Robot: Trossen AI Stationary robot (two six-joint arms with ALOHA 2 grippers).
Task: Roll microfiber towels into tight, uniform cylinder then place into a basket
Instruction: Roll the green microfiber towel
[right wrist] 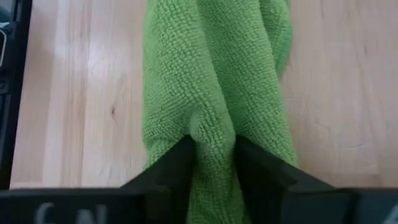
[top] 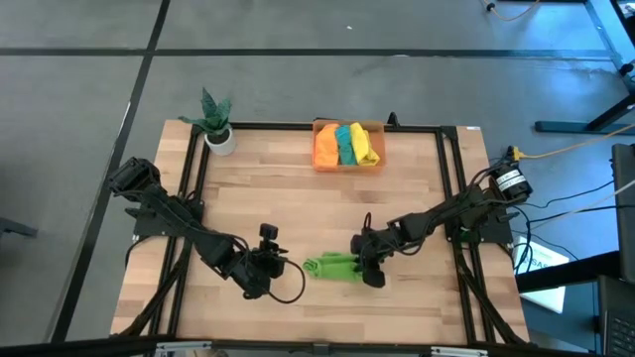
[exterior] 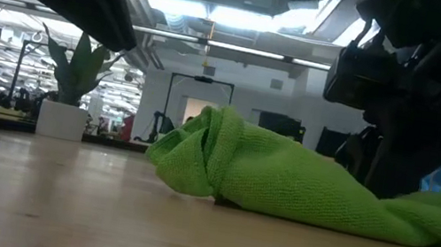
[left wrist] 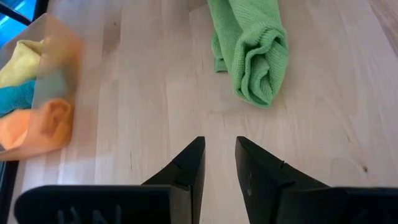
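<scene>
- Light green towel rolled loosely, lying on the wooden surface near its front edge, between the two pincers; not in the basket.
- In the low view, green roll flat on the surface, spiral end toward the left, looser bunch of cloth at the right.
- Right pincer at one end of the green towel, fingers pressed on either side of a fold of cloth; narrow gap, cloth pinched between.
- In the high view, right pincer low at the roll's right end.
- Left pincer off the roll, just beside its other end, nothing in it; fingers parted by a narrow gap, bare surface between.
- In the high view, left pincer left of the roll, not touching.
- Rolled end of the green towel ahead of the left pincer, apart from it.
- Basket at the back edge of the surface, well apart from the green roll; holds orange towel, teal towel and yellow towel side by side.
- Potted plant at the back left corner of the surface.
</scene>
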